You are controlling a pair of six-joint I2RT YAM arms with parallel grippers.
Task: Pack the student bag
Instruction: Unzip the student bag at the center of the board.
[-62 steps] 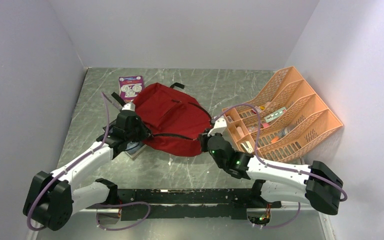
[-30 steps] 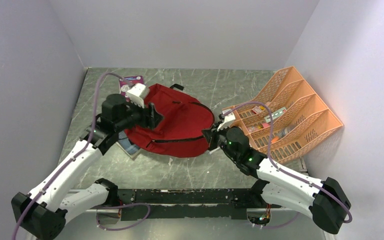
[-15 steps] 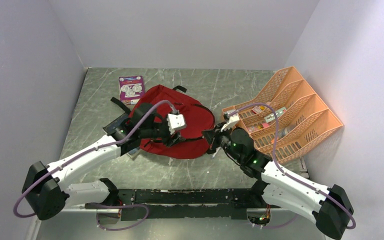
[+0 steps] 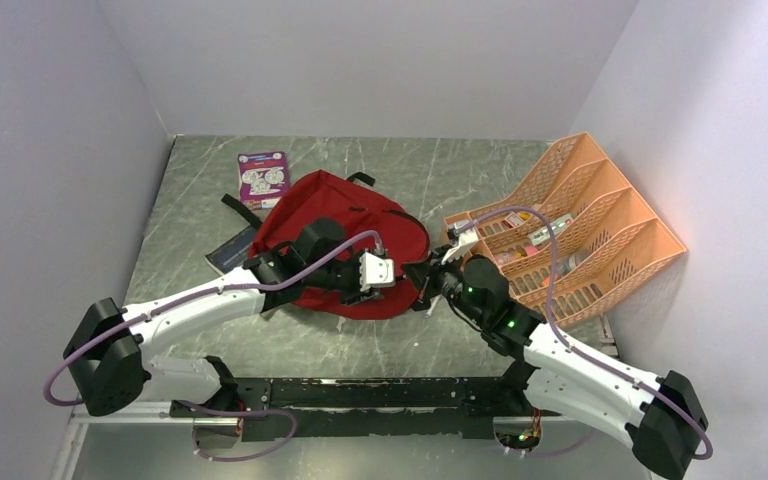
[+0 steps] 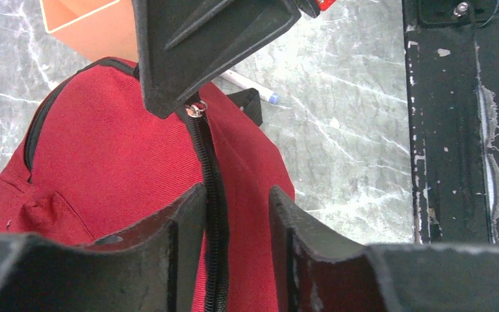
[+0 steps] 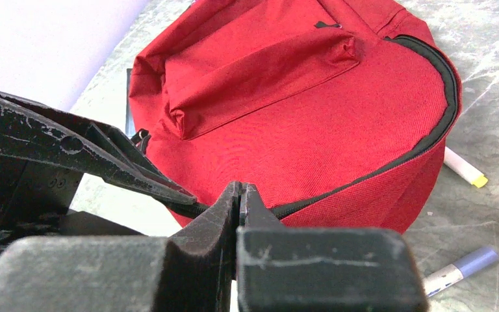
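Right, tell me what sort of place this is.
Probably a robot lab test cell staged as a study desk: bare pale walls box in a marble-patterned tabletop, a black mounting rail runs along its near edge, and a red backpack lies beside an orange desk organiser.

A grey-green marbled table top [image 4: 440, 170] with pale veins is lying flat, filling the bottom of the enclosure. Three plain walls are closing it in: a pale back wall [image 4: 370, 60], a left wall [image 4: 40, 150] sitting in lilac-grey shade, and a right wall [image 4: 720, 120] slanting away. Soft, even light is falling from above, casting only faint shadows. A scuffed black rail [image 4: 360, 393] is running along the table's near edge, beside a strip of bare metal [image 4: 360, 455].
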